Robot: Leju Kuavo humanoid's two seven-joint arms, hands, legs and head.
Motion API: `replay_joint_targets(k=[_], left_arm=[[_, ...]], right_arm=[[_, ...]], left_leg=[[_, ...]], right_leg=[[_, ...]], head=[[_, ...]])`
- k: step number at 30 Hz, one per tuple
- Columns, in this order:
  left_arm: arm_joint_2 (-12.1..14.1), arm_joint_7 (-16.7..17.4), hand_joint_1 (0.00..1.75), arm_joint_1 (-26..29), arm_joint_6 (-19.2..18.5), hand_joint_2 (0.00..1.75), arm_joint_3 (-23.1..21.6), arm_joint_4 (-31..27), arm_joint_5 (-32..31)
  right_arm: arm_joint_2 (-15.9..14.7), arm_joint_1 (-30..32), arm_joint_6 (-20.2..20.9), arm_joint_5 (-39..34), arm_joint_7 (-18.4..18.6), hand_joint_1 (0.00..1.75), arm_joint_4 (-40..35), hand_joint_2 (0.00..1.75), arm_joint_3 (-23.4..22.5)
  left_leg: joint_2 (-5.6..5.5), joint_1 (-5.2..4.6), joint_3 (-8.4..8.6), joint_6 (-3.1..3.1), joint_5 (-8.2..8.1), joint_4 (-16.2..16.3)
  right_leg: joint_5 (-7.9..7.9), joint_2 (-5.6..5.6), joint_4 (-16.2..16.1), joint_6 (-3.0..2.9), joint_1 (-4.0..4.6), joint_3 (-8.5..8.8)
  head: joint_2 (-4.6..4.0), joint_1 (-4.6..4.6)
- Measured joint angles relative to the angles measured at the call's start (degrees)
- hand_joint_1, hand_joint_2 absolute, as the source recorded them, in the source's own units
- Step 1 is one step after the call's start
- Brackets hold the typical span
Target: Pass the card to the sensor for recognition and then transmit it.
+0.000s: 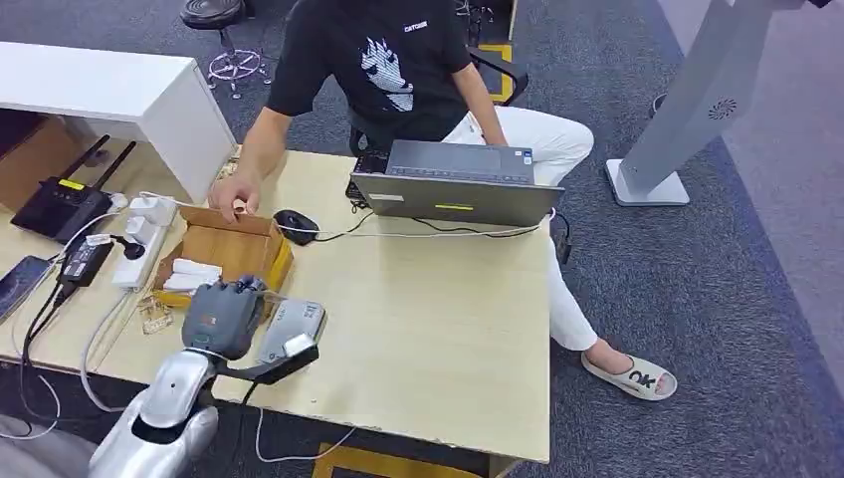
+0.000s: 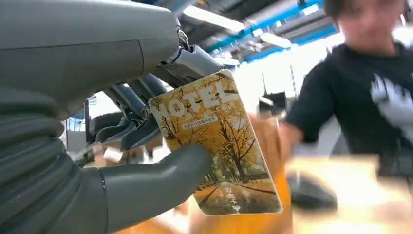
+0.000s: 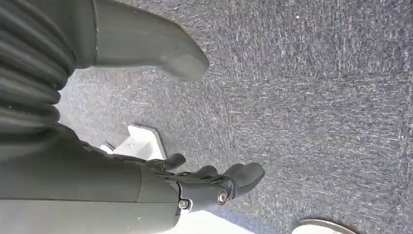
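Pinching the yellow hotel card [image 2: 219, 146] between thumb and fingers, our left hand [image 1: 225, 317] is moving fast beside the grey sensor [image 1: 291, 329] on the wooden desk [image 1: 428, 329]. We are seeing an open cardboard box [image 1: 231, 249] just beyond the hand, with a person's hand [image 1: 233, 195] resting on its far edge, a mouse [image 1: 296, 224] and laptop [image 1: 456, 184] farther off. Our right hand [image 3: 204, 183] is hanging over grey carpet [image 3: 316, 97], fingers apart and holding nothing.
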Motion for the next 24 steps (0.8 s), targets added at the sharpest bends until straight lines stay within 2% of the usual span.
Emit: replay_joint_targets(k=[4, 9, 24], left_arm=[[0.0, -0.4, 1.75, -5.1, -2.6, 1.75, 1.2, -5.3, 1.6], [0.3, -0.3, 1.75, -9.1, -3.6, 1.75, 1.3, -8.6, 0.8], [2.6, 1.9, 1.75, -14.7, -3.9, 1.75, 1.6, -9.9, -0.8]], right_arm=[[0.0, -0.1, 0.0, 1.3, 0.0, 0.0, 0.0, 1.75, 0.0], [0.0, -0.1, 0.0, 2.0, 0.0, 0.0, 0.0, 1.75, 0.0], [0.0, -0.1, -0.2, 2.8, 1.4, 0.0, 0.4, 1.75, -0.2]], left_leg=[[0.0, 0.0, 0.0, 0.01, 0.02, 0.0], [0.01, -0.01, 0.0, 0.01, 0.02, 0.0], [0.02, -0.01, 0.0, 0.01, 0.02, 0.0]], right_leg=[[0.04, -0.03, 0.0, 0.0, 0.0, 0.03], [0.06, -0.02, 0.0, 0.02, 0.0, 0.02], [0.05, 0.0, 0.0, 0.02, 0.0, 0.01]], head=[[0.0, 0.0], [0.0, -0.02], [0.0, 0.0]])
